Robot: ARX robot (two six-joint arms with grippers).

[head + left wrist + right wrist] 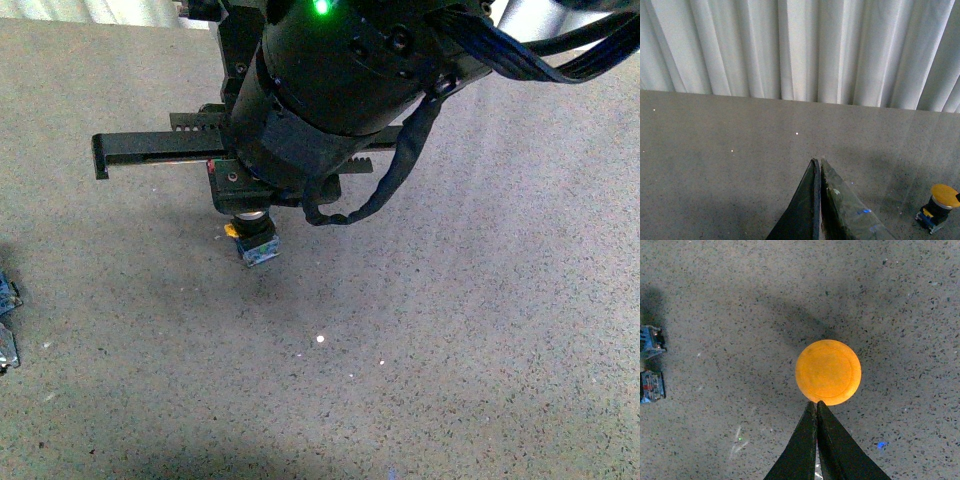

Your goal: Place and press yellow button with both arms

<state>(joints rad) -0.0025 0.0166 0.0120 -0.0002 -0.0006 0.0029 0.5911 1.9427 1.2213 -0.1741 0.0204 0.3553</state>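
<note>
The yellow button (255, 240) stands upright on the speckled grey surface (480, 330), left of centre in the front view. Its silvery base block and small yellow tab show under a black collar. The right arm (330, 80) fills the upper middle of that frame and hangs straight over the button, hiding the cap. Its toothed rail (150, 150) runs out level towards the left edge.

The right wrist view looks directly down on the round yellow cap (828, 372). The right arm's jaws are pressed together into a single point with nothing between them, and that point lies at the cap's rim. I cannot tell whether it touches the cap.

In the left wrist view the left arm's jaws are likewise closed flat against each other and empty. The button (940, 205) stands off to one side, apart from them, and a pale pleated curtain (800, 50) hangs beyond the surface.

Two small blue-grey parts (6, 293) lie at the left edge of the front view, well apart from the button.
</note>
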